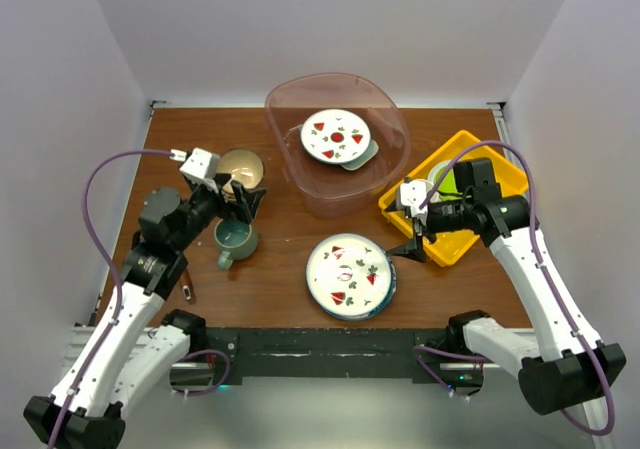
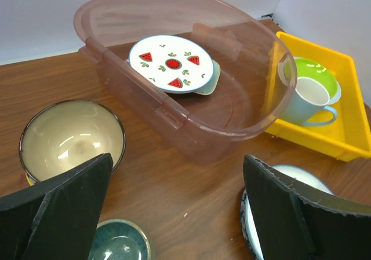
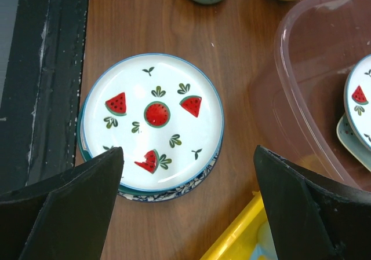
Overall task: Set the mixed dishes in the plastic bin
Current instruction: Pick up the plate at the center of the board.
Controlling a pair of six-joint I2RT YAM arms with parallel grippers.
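Hovering with jaws spread wide just beside the nearest stack of plates [image 1: 350, 274], the right gripper [image 1: 408, 249] risks catching only the top watermelon plate [image 3: 153, 115], sliding it off the one beneath, or clipping the yellow tray [image 2: 324, 141] close by. Farther off, the left gripper [image 2: 178, 158], jaws equally splayed, hangs between teal mug [image 1: 236, 237] and tan bowl [image 1: 241, 167]; a careless descent could knock either. Beyond, the plastic bin [image 2: 174, 121] holds a second watermelon plate [image 2: 171, 63] on a mint tray [image 2: 213, 80].

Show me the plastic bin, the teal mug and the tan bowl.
plastic bin [image 1: 335, 184], top view, bare floor near its front wall.
teal mug [image 1: 235, 235], top view, inside its opening.
tan bowl [image 2: 72, 135], left wrist view, inner bottom.
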